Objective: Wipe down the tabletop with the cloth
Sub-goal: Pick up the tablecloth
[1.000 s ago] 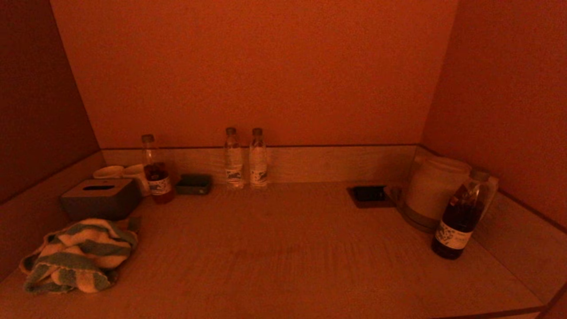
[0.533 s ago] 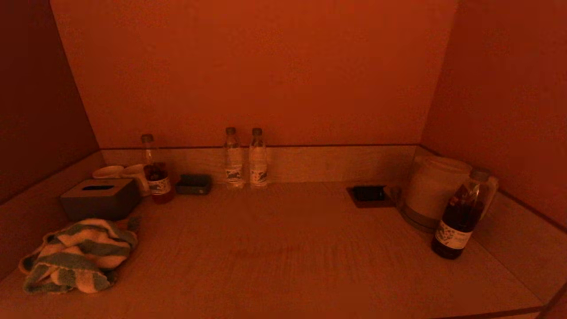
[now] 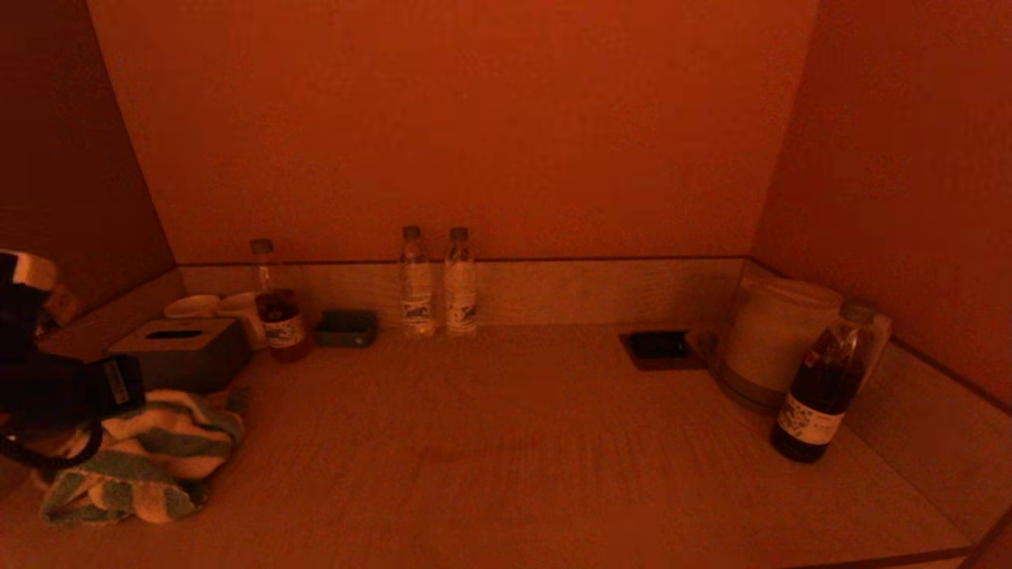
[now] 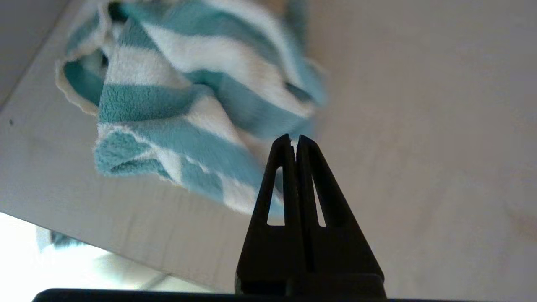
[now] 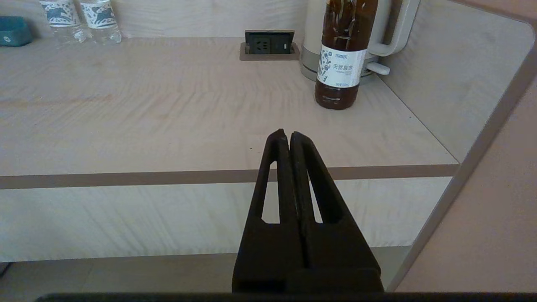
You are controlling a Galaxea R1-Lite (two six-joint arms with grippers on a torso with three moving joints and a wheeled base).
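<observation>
A teal-and-white striped cloth [image 3: 158, 466] lies crumpled at the front left of the wooden tabletop [image 3: 514, 442]. My left arm [image 3: 47, 387] reaches in from the left edge and hangs over the cloth's left part. In the left wrist view my left gripper [image 4: 293, 140] is shut and empty, its tips just above the edge of the cloth [image 4: 176, 109]. My right gripper [image 5: 288, 135] is shut and empty, parked in front of and below the tabletop's front edge [image 5: 168, 178]; it does not show in the head view.
A tissue box [image 3: 180, 348], cups [image 3: 194, 307], a dark-drink bottle [image 3: 278, 312] and a small box [image 3: 345, 328] stand back left. Two water bottles [image 3: 439, 284] stand at the back wall. A socket [image 3: 658, 346], a kettle [image 3: 771, 340] and a dark bottle [image 3: 822, 387] stand right. Walls close in three sides.
My left arm has come into the head view from the left and now hangs over the cloth. The cloth and the other objects have not moved.
</observation>
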